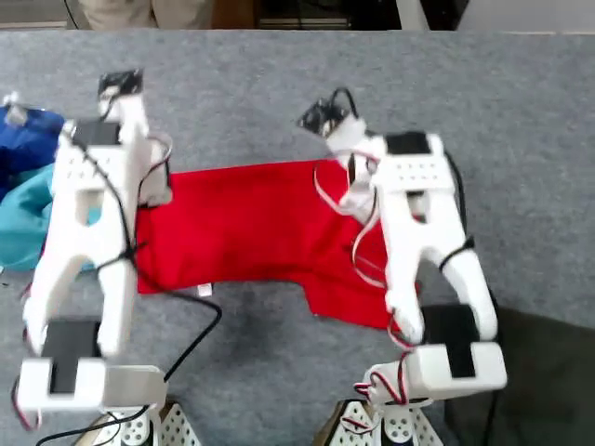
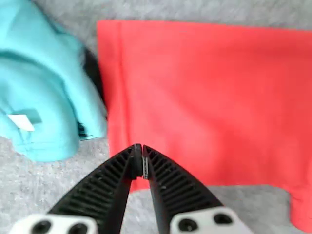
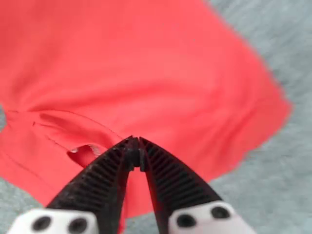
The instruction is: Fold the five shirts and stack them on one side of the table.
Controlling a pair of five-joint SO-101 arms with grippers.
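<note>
We saw both arms bent over the red shirt [image 1: 251,223], which lay in the middle of the high view on the grey table [image 1: 279,84]. The left gripper [image 2: 141,163] had its jaws pressed together over a corner of that shirt, near the teal shirt [image 2: 44,83]. The right gripper [image 3: 136,155] was likewise closed, by the collar. Neither pinched cloth. The high view added a blue shirt [image 1: 23,139] at the upper left edge.

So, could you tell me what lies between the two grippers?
The red shirt, spread out, fills the stretch between the left gripper and the right gripper; the high view shows it.
</note>
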